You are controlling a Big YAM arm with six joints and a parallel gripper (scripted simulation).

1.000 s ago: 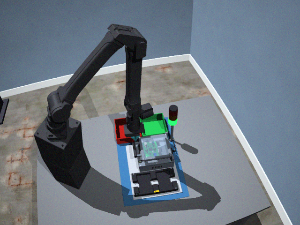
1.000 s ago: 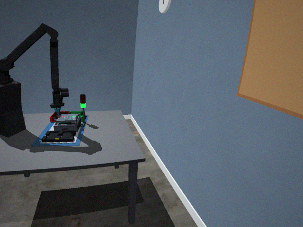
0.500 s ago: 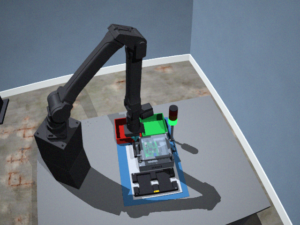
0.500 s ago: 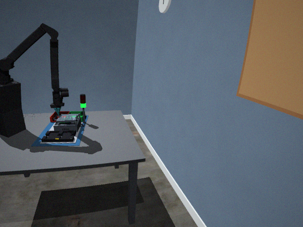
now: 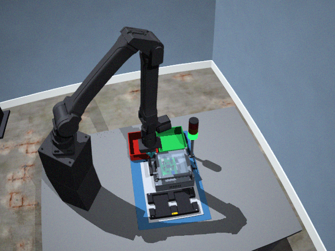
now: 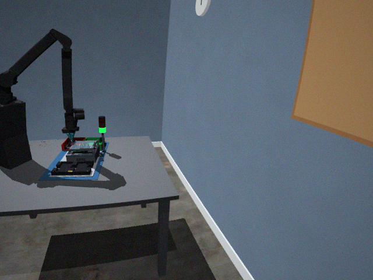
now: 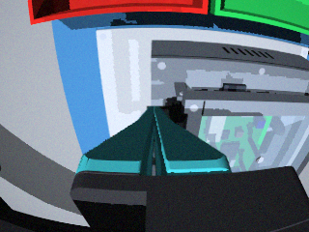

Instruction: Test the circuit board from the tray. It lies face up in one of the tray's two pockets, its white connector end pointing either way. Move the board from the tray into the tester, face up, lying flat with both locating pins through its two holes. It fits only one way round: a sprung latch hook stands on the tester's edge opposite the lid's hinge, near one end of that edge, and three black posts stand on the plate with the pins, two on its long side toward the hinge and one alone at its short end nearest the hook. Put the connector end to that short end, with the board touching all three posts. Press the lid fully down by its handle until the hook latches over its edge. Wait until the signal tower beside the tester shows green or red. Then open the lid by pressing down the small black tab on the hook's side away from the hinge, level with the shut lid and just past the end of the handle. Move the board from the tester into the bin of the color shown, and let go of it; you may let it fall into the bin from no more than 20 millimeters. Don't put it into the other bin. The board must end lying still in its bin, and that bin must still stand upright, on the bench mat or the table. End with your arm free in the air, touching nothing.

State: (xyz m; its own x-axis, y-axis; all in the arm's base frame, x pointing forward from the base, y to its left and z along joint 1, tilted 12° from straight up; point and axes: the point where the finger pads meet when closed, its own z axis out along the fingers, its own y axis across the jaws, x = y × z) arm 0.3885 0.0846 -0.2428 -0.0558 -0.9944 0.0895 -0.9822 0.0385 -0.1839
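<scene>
The green circuit board (image 5: 169, 163) lies in the tester (image 5: 172, 170) under the shut clear lid; it also shows in the wrist view (image 7: 247, 138). The signal tower (image 5: 193, 129) beside the tester shows green. My gripper (image 5: 150, 154) is shut on nothing, its teal fingertips (image 7: 154, 116) pressed together and pointing down at the tester's corner by the small black latch part (image 7: 173, 103), at the side toward the bins. I cannot tell whether the tips touch it. The gripper also shows in the exterior view (image 6: 71, 137).
The red bin (image 5: 135, 147) and the green bin (image 5: 171, 139) stand side by side just behind the tester, both empty. The black tray (image 5: 172, 204) lies in front of the tester on the blue mat (image 5: 170, 189). The tower's post stands right of the tester.
</scene>
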